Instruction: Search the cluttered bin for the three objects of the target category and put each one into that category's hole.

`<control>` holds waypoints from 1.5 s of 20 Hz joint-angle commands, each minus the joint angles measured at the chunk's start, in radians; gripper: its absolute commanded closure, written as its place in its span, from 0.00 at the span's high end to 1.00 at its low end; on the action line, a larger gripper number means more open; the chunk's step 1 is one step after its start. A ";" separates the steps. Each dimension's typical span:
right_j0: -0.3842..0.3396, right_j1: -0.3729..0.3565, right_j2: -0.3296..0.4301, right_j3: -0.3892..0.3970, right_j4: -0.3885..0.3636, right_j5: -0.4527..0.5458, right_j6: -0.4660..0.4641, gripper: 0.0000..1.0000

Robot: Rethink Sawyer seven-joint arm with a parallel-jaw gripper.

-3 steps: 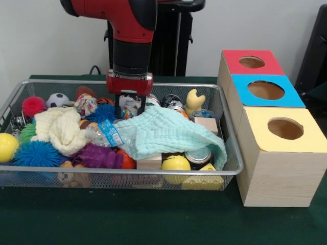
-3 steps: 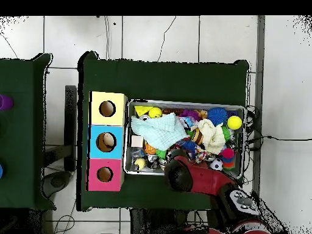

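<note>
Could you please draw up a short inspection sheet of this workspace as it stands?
Surface: dark green table.
Job's things: wire bin full; three wooden boxes with holes, red, blue, yellow.
Clutter: mint cloth, plastic bottle, cream cloth, blue spiky ball, yellow ball.
Pincer: low among the far-side items; open or shut unclear.
Cables: on the tiled floor.
Surroundings: second green table.

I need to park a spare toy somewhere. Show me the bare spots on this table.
Bare green cloth lies along the table edge in front of the wire bin, and as a narrow strip behind the bin. The bin itself is packed: mint cloth, plastic bottle, spiky balls, with the pincer lowered among them. The three-hole box fills the side.
</note>
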 commanded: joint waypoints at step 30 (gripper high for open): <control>0.010 -0.062 0.077 0.068 0.058 -0.025 0.211 0.00</control>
